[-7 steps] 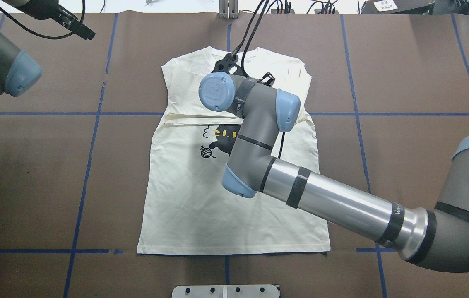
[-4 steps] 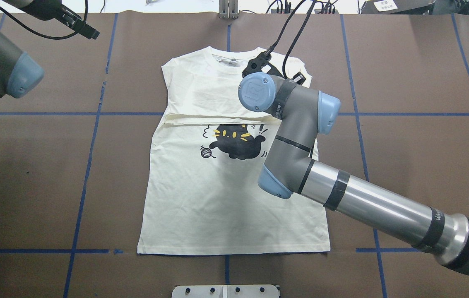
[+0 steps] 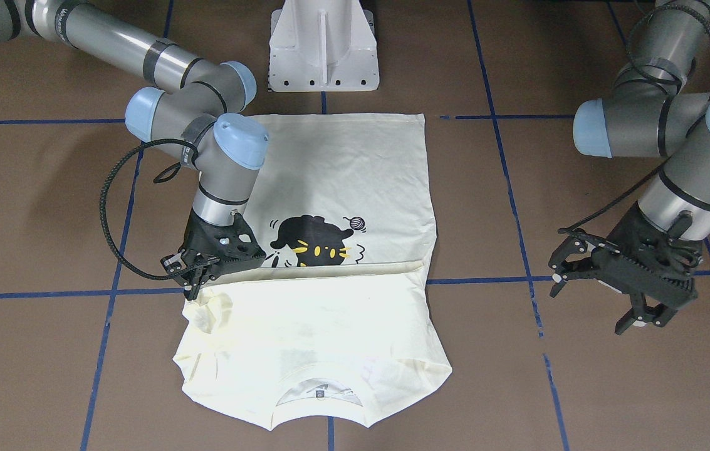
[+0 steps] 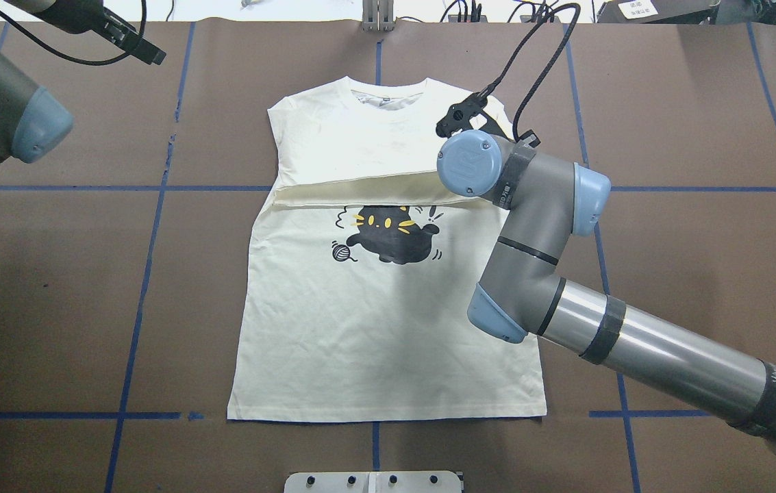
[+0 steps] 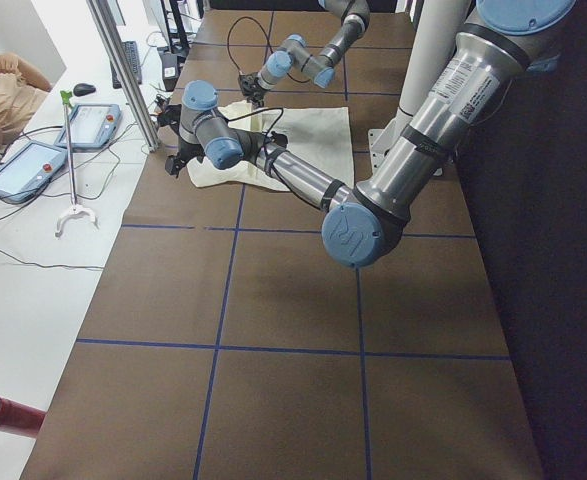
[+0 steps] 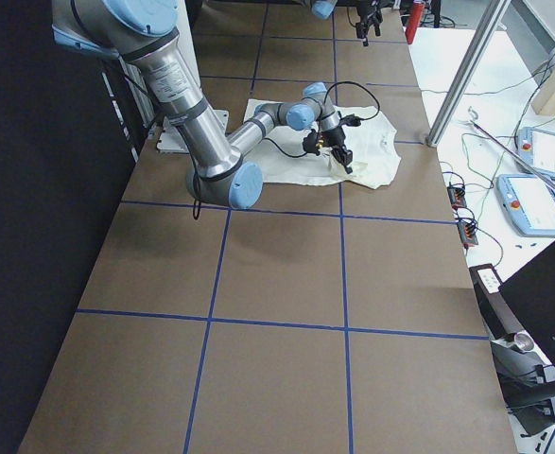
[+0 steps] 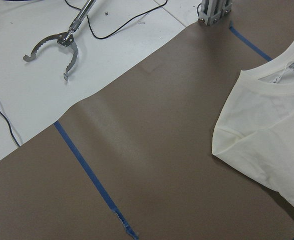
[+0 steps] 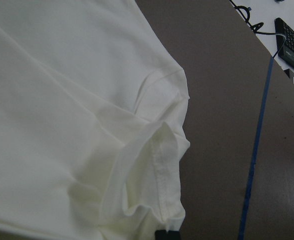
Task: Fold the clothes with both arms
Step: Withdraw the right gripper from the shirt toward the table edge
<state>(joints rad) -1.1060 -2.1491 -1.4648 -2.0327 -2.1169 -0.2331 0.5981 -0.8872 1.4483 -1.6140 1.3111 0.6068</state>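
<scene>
Displacement is noted in the right arm: a second ago its wrist was set over the chest of the T-shirt, just below the collar, and it is now found at the garment's shoulder edge on the robot's right. With that shift the folded band lying across the chest above the cat print is widened and raised at its right end, where earlier it was thin and flat. This is read as the tucked sleeve being drawn outward or re-laid, so the sleeve stage is judged unfinished and the body fold not yet begun. The T-shirt is spread print-up at the middle of the desk, hem toward the robot. The right claw is pointed down at the shirt's edge with its fingers drawn nearly together. A cuff is bunched right beside a fingertip in the wrist view, and the cloth appears to be pinched, though the contact itself is partly hidden. The left claw is spread wide, nothing is held in it, and it is placed above bare desk well apart from the shirt.
</scene>
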